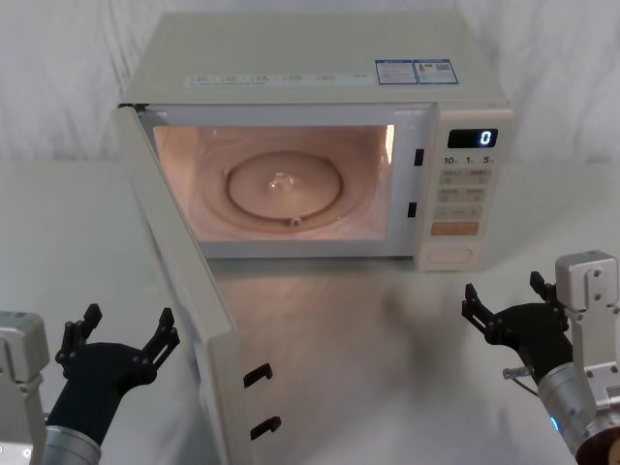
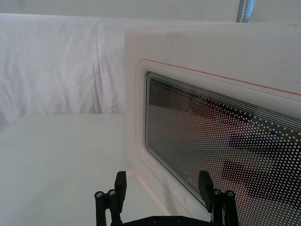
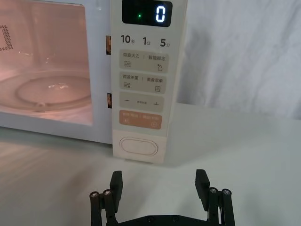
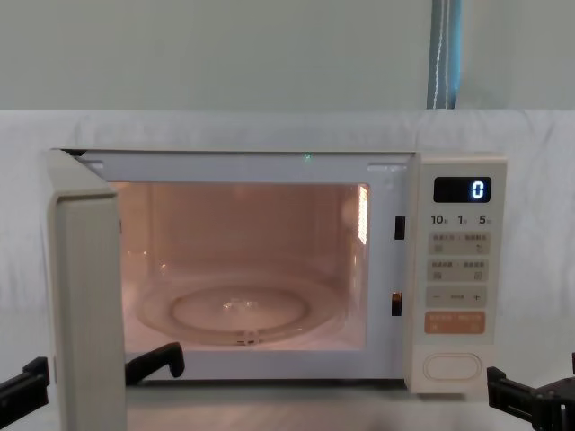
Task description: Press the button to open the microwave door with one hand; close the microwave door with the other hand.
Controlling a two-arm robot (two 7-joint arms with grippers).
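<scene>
Down at the front of the table, on the robot's left side, the left gripper [image 1: 121, 339] sits low with its black fingers spread wide apart. It holds nothing. It is just beside the outer face of the microwave door [image 1: 184, 291], and in the left wrist view the dotted dark window of the door [image 2: 221, 141] is right in front of the fingers [image 2: 121, 181].

On the right side, the right gripper [image 1: 504, 302] is also low over the white table [image 1: 368, 387], with its fingers wide open and nothing in them. It is near the front of the control panel but not touching it.

A little farther back, the microwave door stands swung wide open on its left hinge, pointing toward the robot. Two black latch hooks [image 1: 260, 399] stick out from its free edge.

Past that, the button [image 3: 138, 146] sits at the bottom of the control panel, under an orange key [image 3: 140, 121]. Inside the oven the light is on and the round glass plate [image 1: 283, 186] glows pink. Up at the top, the display [image 1: 472, 139] shows a 0.
</scene>
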